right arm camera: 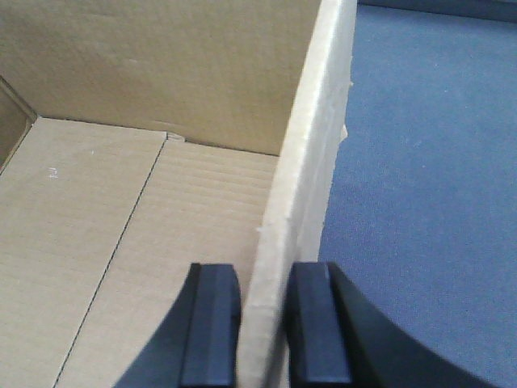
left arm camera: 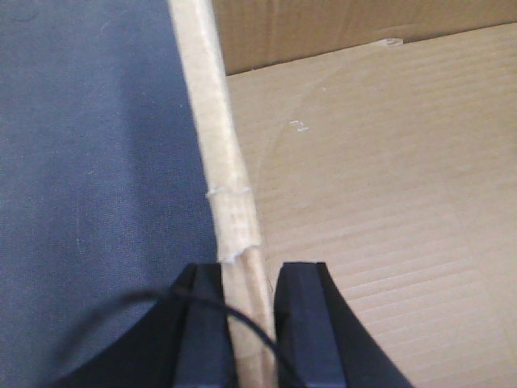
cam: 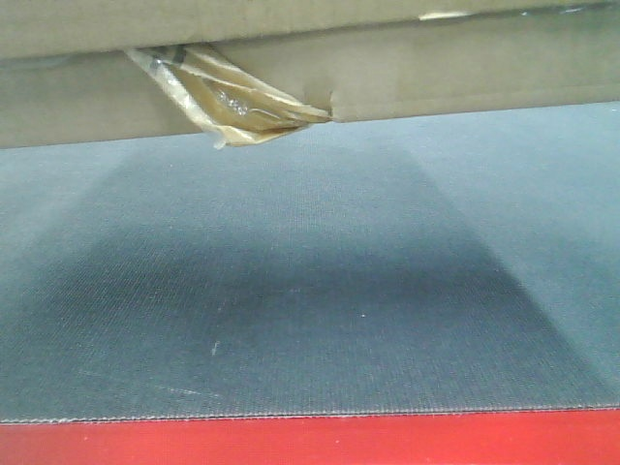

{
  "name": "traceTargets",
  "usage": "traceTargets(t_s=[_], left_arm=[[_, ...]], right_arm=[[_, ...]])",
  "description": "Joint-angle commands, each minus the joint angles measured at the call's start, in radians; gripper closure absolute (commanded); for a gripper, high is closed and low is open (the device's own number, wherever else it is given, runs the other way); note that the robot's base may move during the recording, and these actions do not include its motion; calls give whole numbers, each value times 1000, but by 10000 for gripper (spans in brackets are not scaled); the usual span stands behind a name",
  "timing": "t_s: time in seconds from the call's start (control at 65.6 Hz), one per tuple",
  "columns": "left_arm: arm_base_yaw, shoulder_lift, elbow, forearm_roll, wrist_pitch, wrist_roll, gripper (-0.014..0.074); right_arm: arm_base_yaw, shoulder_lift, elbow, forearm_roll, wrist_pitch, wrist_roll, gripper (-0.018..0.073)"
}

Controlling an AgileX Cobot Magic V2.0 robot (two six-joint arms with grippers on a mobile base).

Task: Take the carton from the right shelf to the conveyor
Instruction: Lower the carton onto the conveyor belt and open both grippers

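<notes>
The carton (cam: 436,73) filled the top of the front view, its tape wad (cam: 228,97) hanging at upper left above the conveyor (cam: 310,291) (a dark shadow lay on the belt below). The left end effector (left arm camera: 252,283) was clamped on a carton wall at bottom centre, and the right end effector (right arm camera: 262,283) likewise. A red border strip (cam: 310,441) crossed the bottom edge.

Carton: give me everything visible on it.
The carton is plain brown corrugated cardboard, open-topped, nothing visible inside. A ragged wad of yellowish clear tape hangs from its lower edge. The left hand and right hand each pinch a side wall. It is over the dark conveyor, casting a shadow; contact with the belt cannot be told.
</notes>
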Motion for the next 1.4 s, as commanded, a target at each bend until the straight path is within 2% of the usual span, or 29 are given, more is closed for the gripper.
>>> traceTargets(t_s=[0.0, 0.503, 0.702, 0.778, 0.9, 1.159, 1.388], left_arm=[[-8, -10, -6, -31, -22, 5, 605], [-8, -10, -6, -31, -22, 5, 605], [-8, -10, -6, -29, -22, 5, 605], [-3, -8, -6, -26, -58, 5, 605], [38, 13, -6, -40, -136, 5, 605], [132, 130, -6, -40, -140, 35, 605], [144, 256, 2, -12, -164, 35, 599]], right_arm=[[3, -13, -8, 4, -92, -7, 627], [3, -13, -8, 12, -100, -7, 627], [3, -13, -8, 12, -41, -7, 627], [3, -11, -8, 12, -13, -7, 627], [1, 12, -8, 2, 21, -7, 627], [1, 171, -8, -9, 37, -7, 627], [-16, 335, -8, -11, -21, -7, 627]])
